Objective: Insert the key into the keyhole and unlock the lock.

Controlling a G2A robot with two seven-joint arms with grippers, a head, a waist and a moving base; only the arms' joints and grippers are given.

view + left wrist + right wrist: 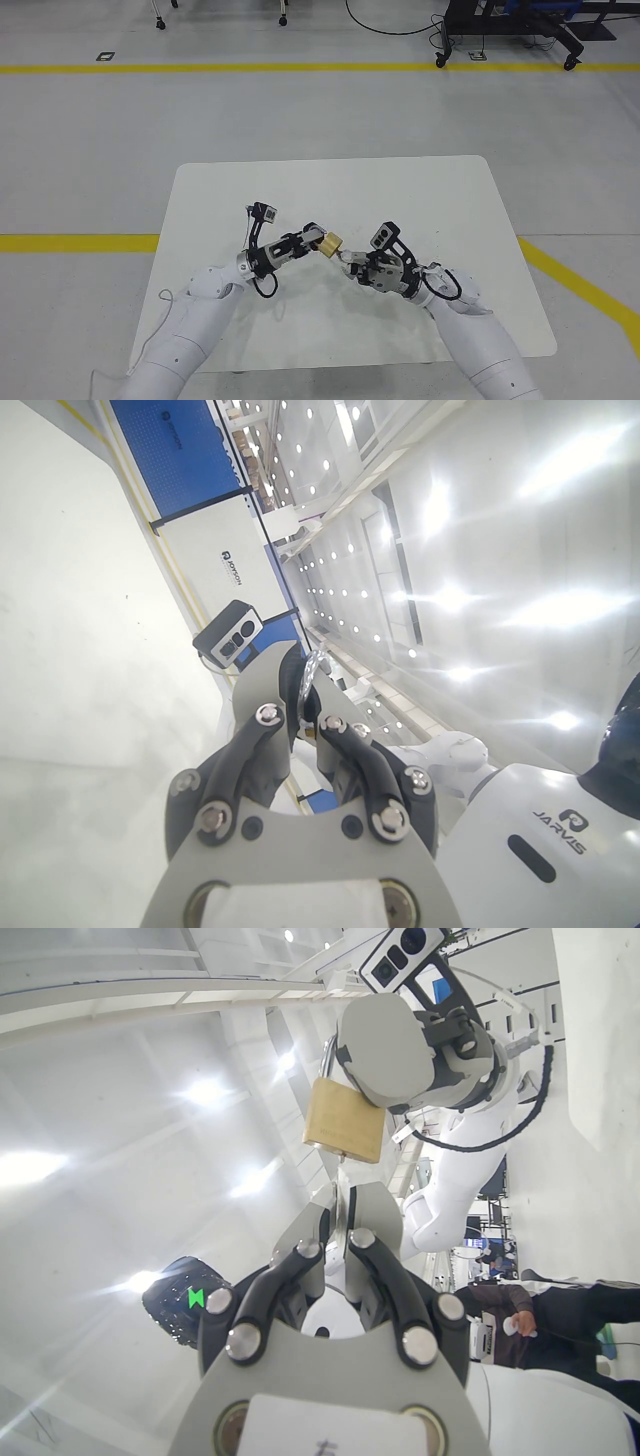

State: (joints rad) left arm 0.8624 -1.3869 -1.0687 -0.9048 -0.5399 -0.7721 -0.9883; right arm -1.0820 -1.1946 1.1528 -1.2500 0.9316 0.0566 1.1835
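Note:
A brass padlock (330, 242) hangs in the air over the middle of the white table (420, 190). My left gripper (314, 238) is shut on its metal shackle (306, 680). In the right wrist view the padlock (344, 1120) shows its underside toward my right gripper (345, 1200), which is shut on a thin silver key (341, 1178). The key's tip sits at the keyhole in the lock's bottom face. In the top view my right gripper (348, 260) is just right of and below the lock.
A yellow floor line (300, 68) runs beyond the table, with wheeled equipment (510, 30) at the far right. Bare tabletop lies all around both arms.

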